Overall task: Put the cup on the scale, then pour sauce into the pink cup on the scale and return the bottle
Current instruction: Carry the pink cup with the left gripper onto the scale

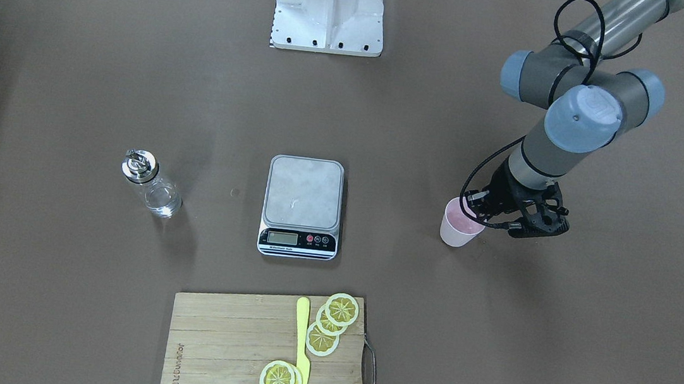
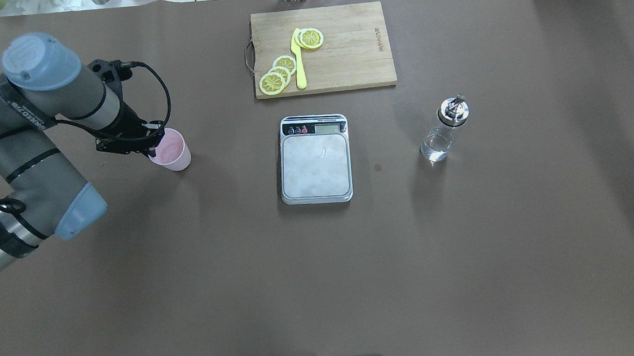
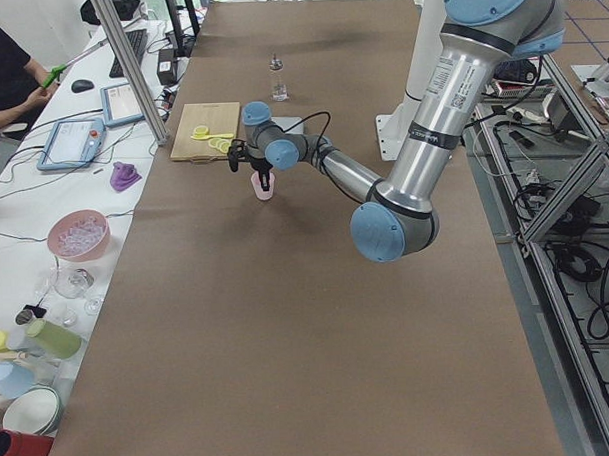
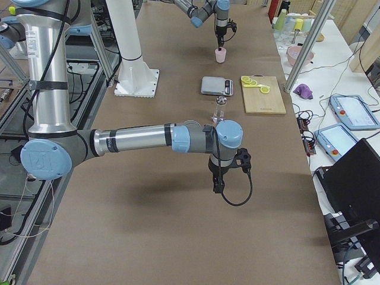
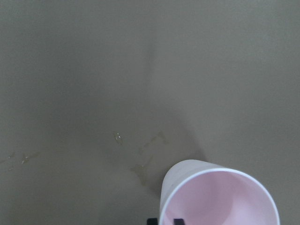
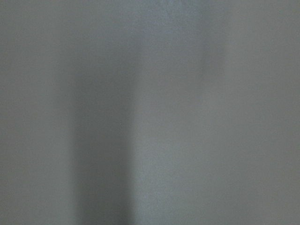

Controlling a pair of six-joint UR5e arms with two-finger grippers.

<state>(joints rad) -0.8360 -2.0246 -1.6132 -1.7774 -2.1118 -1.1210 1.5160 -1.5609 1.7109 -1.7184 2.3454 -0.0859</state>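
The pale pink cup (image 1: 461, 227) (image 2: 170, 151) stands upright on the brown table, off to the side of the scale on my left-arm side. My left gripper (image 2: 152, 148) (image 1: 473, 212) is at its rim. In the left wrist view the fingertips (image 5: 152, 221) straddle the cup's (image 5: 218, 197) near wall, shut on it. The silver scale (image 2: 316, 164) (image 1: 302, 204) sits empty at the table's middle. The clear glass bottle (image 2: 443, 131) (image 1: 152, 185) with its chrome spout stands on the scale's other side. My right gripper (image 4: 217, 189) points down over bare table; I cannot tell whether it is open or shut.
A wooden cutting board (image 2: 352, 45) with lemon slices (image 2: 277, 73) and a yellow knife (image 2: 299, 60) lies beyond the scale. The white robot base (image 1: 329, 9) is at my edge. A side bench (image 3: 75, 236) holds bowls and cups.
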